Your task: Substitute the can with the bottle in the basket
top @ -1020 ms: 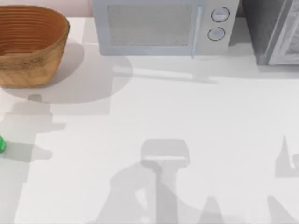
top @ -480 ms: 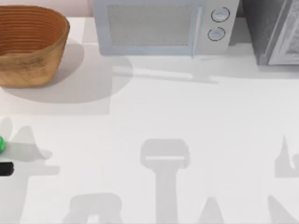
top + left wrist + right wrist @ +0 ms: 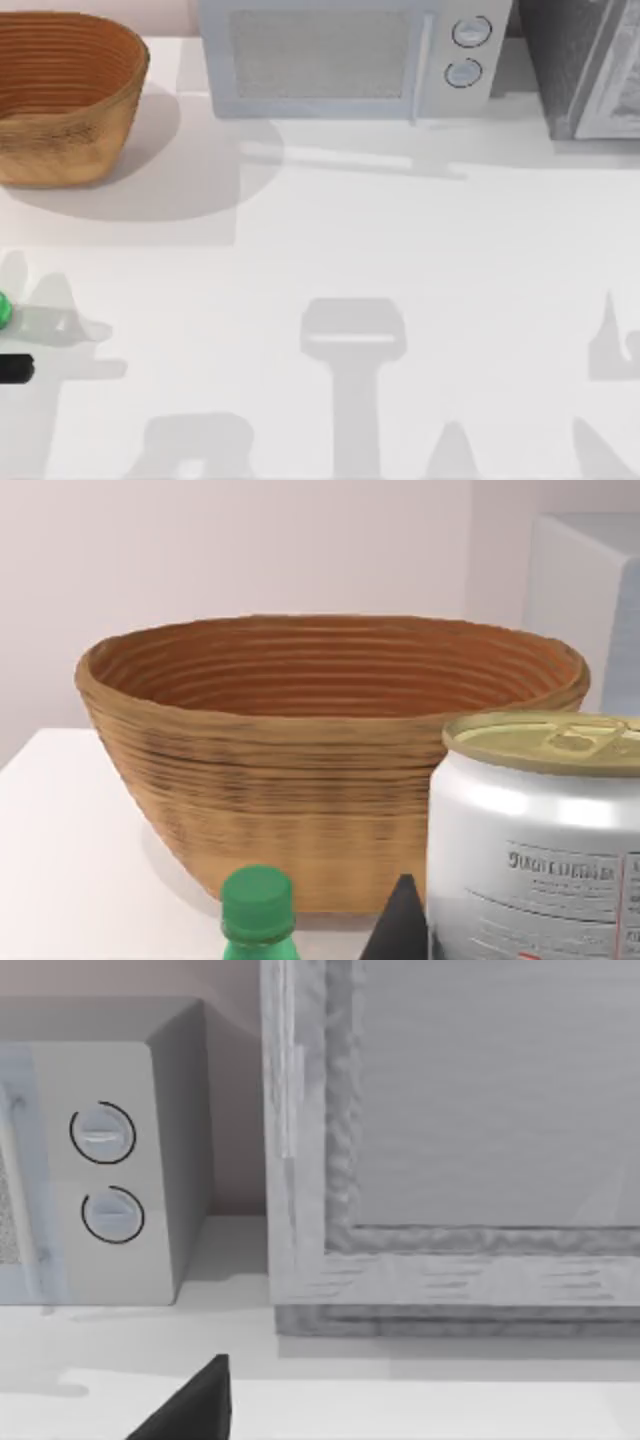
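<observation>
- White tabletop (image 3: 400,250) is filling the scene under the overhead camera, with a pale wall standing behind it and arm shadows lying across its near half.
- Along the back edge, a grey microwave (image 3: 340,55) is standing beside a larger grey appliance (image 3: 590,70) in the right corner.
- At the back left corner, the basket (image 3: 60,95) is sitting upright with its wide mouth open. It is well apart from everything else on the table.
- Outside the basket, the can (image 3: 540,840) is right by the left gripper, gold top up, and looming close to the left wrist camera.
- Beside the can, the bottle (image 3: 258,910) is standing upright with its long axis vertical. Its green cap is peeking in at the table's left edge from overhead, between the basket and the left arm.
- Low at the table's left edge, the left gripper (image 3: 15,368) is sitting just on the near side of the bottle, with its dark tip lying right against the can's side. Whether it is clamped on the can or apart cannot be told.
- Facing the microwave and the grey appliance, the right gripper (image 3: 190,1410) is hanging parked on the right. Its state cannot be told.
- Judging by this layout, the can's removal is looking done or nearly so. The bottle is lying nearest the left arm, so that arm is looking best placed to take it by the neck and carry it back into the basket.
</observation>
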`<state>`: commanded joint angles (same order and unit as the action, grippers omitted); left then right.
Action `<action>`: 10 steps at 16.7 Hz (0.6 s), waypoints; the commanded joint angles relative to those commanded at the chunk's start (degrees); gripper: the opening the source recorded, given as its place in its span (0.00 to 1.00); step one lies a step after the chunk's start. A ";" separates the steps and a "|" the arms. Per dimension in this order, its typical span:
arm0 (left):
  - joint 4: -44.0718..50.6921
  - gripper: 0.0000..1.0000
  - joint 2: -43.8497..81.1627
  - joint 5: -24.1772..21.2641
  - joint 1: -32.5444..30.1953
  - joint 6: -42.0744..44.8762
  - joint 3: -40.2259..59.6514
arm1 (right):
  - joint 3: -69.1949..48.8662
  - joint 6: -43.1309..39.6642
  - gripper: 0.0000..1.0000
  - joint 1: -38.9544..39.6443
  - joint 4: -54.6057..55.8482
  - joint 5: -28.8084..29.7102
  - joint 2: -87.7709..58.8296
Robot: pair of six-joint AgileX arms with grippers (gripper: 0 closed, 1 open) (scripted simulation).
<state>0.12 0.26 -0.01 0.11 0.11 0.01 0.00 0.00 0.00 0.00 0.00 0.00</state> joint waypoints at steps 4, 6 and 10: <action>-0.23 0.00 2.87 -0.95 -0.32 -0.14 0.03 | 0.00 0.00 1.00 0.00 0.00 0.00 0.00; -1.14 0.00 6.95 -2.48 -0.84 -0.23 0.64 | 0.00 0.00 1.00 0.00 0.00 0.00 0.00; -6.09 0.00 18.71 -7.57 -2.63 -0.13 4.59 | 0.00 0.00 1.00 0.00 0.00 0.00 0.00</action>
<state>-5.97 18.98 -7.58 -2.51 -0.02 4.60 0.00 0.00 0.00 0.00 0.00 0.00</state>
